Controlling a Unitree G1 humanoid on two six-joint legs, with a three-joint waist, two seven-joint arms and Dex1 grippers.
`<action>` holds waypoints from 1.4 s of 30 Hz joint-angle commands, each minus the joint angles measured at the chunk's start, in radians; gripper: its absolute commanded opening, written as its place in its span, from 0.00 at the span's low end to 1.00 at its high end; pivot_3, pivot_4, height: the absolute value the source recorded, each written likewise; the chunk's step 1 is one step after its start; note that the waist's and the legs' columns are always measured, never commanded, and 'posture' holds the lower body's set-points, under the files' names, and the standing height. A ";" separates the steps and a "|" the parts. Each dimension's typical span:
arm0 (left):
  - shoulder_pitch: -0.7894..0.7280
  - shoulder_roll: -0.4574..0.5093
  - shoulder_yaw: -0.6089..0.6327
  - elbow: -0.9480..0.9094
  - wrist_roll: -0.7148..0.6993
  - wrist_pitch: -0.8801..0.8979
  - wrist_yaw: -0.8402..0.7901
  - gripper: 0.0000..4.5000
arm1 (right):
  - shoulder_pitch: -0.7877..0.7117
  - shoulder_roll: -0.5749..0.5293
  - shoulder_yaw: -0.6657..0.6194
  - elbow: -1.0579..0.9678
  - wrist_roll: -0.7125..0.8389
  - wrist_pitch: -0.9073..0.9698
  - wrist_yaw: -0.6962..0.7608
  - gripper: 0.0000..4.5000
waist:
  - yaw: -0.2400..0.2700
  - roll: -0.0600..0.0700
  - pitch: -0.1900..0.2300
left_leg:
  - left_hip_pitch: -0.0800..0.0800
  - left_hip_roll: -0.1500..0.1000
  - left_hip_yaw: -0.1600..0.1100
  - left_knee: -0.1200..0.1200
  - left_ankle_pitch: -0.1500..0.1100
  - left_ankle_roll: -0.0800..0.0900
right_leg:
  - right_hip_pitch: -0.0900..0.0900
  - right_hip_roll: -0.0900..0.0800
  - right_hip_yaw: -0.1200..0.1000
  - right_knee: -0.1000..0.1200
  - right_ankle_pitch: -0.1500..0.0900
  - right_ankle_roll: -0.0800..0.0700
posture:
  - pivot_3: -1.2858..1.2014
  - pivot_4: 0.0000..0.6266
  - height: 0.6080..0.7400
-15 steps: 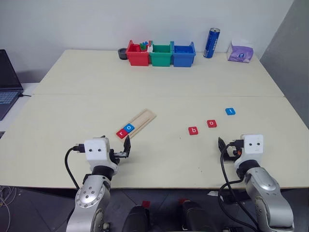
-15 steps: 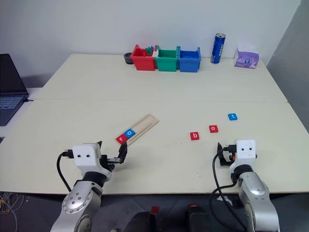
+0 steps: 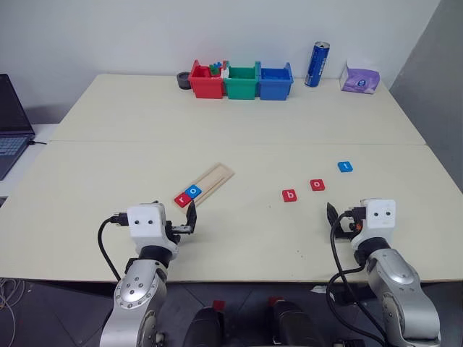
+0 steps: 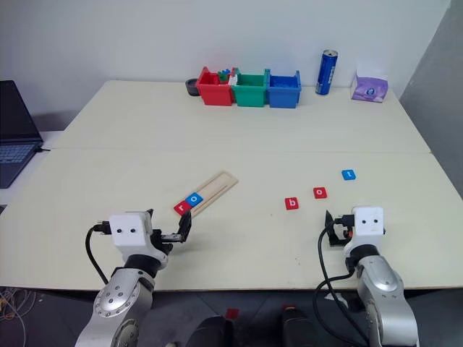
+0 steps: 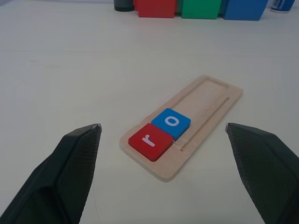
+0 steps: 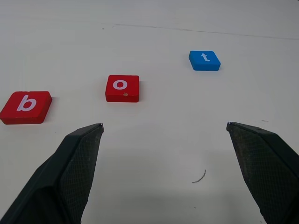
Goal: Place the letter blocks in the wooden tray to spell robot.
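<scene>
- Right wrist view: my right pincer (image 6: 163, 175) gapes empty; red square "b" tile (image 6: 26, 107) lies ahead, toward its left finger.
- Light, stiff, probably slick; I'd pinch opposite edges.
- Left pincer (image 5: 163, 177) open before pale wooden tray (image 5: 212, 100).

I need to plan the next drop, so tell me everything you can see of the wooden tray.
The tray is a long, narrow, shallow strip of pale wood with rounded corners, a raised rim and a thin groove along one side. It lies flat on the table, angled diagonally, ahead of the left end effector and untouched by it. Its near end holds a red r tile and, right beside it, a blue o tile. The remaining length is empty.
</scene>
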 commanded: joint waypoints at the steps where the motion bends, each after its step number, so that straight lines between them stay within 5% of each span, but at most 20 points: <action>1: 0.009 -0.003 0.008 -0.027 -0.005 -0.034 -0.008 1.00 | -0.010 -0.002 -0.004 -0.042 0.003 -0.007 -0.003 1.00 | 0.000 0.000 0.000 | 0.000 0.000 0.000 0.000 0.000 0.000 | 0.000 0.000 0.000 0.000 0.000 0.000 | 0.52 0.24 1.00; 12: -0.057 0.074 0.070 0.074 -0.044 -0.082 -0.104 1.00 | -0.145 -0.059 0.004 -0.001 0.030 0.004 0.068 1.00 | -0.001 0.000 0.000 | 0.000 -0.001 0.000 0.000 0.000 0.000 | 0.000 0.001 -0.001 0.000 0.000 0.000 | 0.52 0.24 1.00; 19: -0.247 0.263 0.136 0.229 -0.147 -0.087 -0.319 1.00 | -0.382 -0.273 0.041 0.065 0.266 0.123 0.450 1.00 | -0.001 0.000 0.000 | 0.000 0.000 0.000 0.000 0.000 0.000 | 0.000 0.002 -0.003 0.000 0.000 -0.001 | 0.52 0.24 1.00; 25: -0.267 0.394 0.116 0.329 -0.183 -0.094 -0.500 1.00 | -0.473 -0.434 0.083 0.056 0.486 0.275 0.717 1.00 | 0.000 0.000 0.001 | -0.001 0.000 -0.001 -0.002 -0.001 0.001 | 0.000 0.001 -0.004 -0.003 0.003 -0.006 | 0.52 0.24 1.00; 42: -0.352 0.512 0.073 0.560 -0.157 -0.196 -0.714 1.00 | -0.520 -0.432 0.131 0.057 0.541 0.296 0.719 1.00 | 0.001 -0.001 0.001 | -0.001 0.001 -0.001 -0.001 -0.001 0.002 | -0.001 0.001 -0.003 -0.002 0.003 -0.006 | 0.52 0.24 1.00</action>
